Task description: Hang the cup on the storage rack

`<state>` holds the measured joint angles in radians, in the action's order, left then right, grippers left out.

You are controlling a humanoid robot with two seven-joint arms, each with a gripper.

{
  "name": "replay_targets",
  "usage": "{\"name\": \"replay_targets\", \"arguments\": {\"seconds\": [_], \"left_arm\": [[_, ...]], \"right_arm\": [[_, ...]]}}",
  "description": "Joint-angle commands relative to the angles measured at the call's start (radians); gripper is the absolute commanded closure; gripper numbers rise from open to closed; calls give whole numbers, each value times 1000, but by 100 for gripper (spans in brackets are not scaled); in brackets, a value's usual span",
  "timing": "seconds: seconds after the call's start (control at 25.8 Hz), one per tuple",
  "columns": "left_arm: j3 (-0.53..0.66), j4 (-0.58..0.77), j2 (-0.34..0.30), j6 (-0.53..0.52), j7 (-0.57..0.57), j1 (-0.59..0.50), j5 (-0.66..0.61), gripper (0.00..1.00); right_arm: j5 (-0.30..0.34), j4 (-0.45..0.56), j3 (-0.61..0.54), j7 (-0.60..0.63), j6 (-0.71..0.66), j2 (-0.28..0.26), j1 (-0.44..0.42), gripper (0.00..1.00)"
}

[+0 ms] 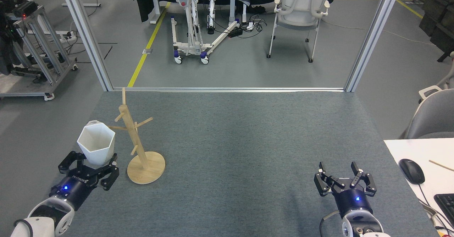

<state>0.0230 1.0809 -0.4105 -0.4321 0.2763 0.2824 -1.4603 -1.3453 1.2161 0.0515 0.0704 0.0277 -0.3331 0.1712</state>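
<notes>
Cup (96, 143) sits upright in your left claw (93, 166), pinched at its base, just left of the storage rack (136, 143); handle is close to a peg. Your right claw (341, 176) hangs spread, empty, over the counter (248, 152).

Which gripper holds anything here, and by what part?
The left gripper holds the cup by its base, mouth up, beside the rack. The right gripper is open and empty.
</notes>
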Motion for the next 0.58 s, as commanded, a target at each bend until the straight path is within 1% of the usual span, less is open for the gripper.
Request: {"name": "replay_targets", "arguments": {"seconds": [0.0,0.54], "left_arm": [[0,2,1,-2,1,3,-11,100],[-5,19,-1,-11,17,3,-61,100]], "right_arm": [[0,-1,4,-1,3,2,1,0],[-2,-1,5,-1,6,5,2,0]]}}
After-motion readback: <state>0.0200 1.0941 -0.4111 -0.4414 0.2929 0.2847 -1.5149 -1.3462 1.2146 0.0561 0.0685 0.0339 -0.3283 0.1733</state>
